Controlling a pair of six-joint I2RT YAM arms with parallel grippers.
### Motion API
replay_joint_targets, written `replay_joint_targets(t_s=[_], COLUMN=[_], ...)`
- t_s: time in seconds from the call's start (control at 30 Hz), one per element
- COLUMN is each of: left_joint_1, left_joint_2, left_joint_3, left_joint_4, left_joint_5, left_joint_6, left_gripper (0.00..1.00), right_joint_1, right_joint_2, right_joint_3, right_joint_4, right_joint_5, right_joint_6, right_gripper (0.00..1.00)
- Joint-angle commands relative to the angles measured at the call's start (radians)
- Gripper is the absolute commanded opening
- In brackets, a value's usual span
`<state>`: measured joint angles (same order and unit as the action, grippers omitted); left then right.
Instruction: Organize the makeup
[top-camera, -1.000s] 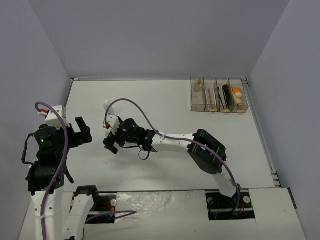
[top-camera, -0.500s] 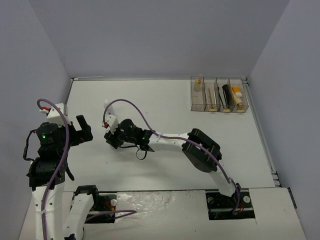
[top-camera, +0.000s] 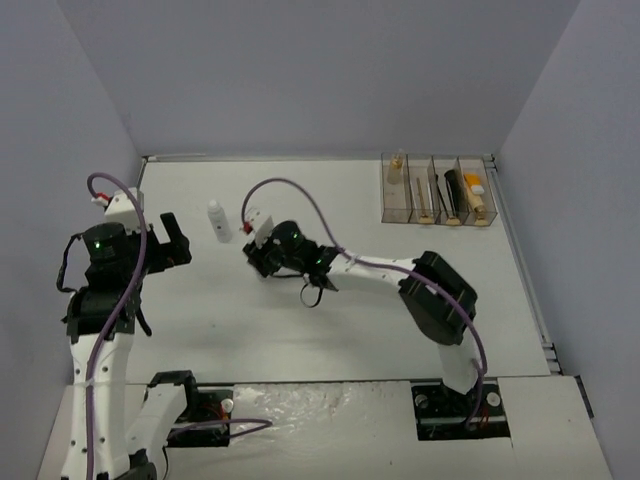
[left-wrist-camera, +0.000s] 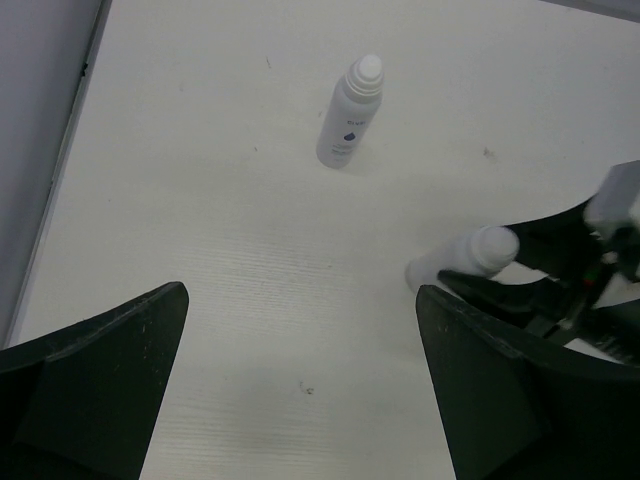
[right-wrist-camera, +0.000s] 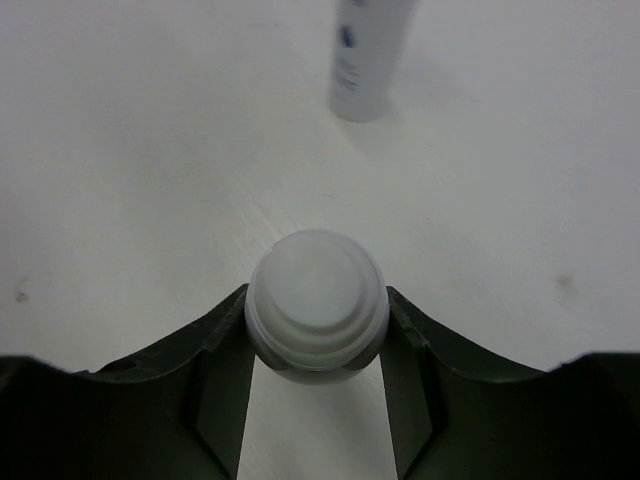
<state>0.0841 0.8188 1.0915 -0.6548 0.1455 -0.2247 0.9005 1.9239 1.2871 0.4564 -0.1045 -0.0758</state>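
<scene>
Change in the right gripper: a second ago its jaws stood wide over the left part of the worktop. Now they have closed to a middle width and press on both sides of the held white bottle.
Change in position: the right arm has drawn back from the left side toward the middle of the worktop, and the held white bottle goes with it.
Held white bottle: it is gripped just under its ribbed cap, with the cap turned toward the wrist camera. Whether its base is clear of the worktop I cannot tell for sure.
Standing white bottle: upright, toward the far-left corner of the worktop, near the right gripper but apart from it. Before, the arm partly hid it; now it shows whole.
Left gripper: fingers wide, nothing between them. It hangs near the left edge and has moved a little toward the far edge.
Clear box: at the far-right corner, its compartments already hold several small cosmetics. It is unchanged.
Meaning for the task: the grasp looks done, so the step in hand is probably the carry across the worktop to the clear box. One bottle is left to fetch after this one.
Risk: the bottle is smooth and round and held near one end, so it may swing or slip on the long way.
</scene>
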Motion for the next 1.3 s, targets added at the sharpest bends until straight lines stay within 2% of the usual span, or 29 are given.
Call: replay_joint_targets(t_s=[0.0,0.13,0.3,0.47,0.8,1.27], left_joint_1=[-0.006,-0.01,-0.021,-0.023,-0.021,-0.018], left_joint_2=[0.056,0.096,0.119,0.099,0.11,0.125], left_joint_3=[0.013,-0.028,-0.09,-0.141,-0.141,-0.13], left_joint_4=[0.208,0.297,0.357,0.381,0.355,0.341], left_joint_5=[0.025,0.02,-0.002,-0.01,-0.025,-0.021], left_joint_6=[-0.017,0.002,0.025,0.025,0.034,0.034], left_gripper=[0.97,0.97,0.97,0.97,0.97,0.97], right_joint_1=[-0.193,-0.369,-0.593,-0.694,-0.724,-0.73], right_joint_2=[-0.234,-0.318,-0.304,-0.209,0.0,0.167], right_joint_3=[-0.03,-0.087,-0.056,0.052,0.241,0.326], right_joint_4=[0.064,0.053,0.042,0.026,0.01,0.042], right_joint_5=[0.17,0.207,0.215,0.189,0.189,0.182], right_joint_6=[-0.001,0.03,0.066,0.076,0.056,0.07], right_gripper=[0.0,0.0,0.0,0.0,0.0,0.0])
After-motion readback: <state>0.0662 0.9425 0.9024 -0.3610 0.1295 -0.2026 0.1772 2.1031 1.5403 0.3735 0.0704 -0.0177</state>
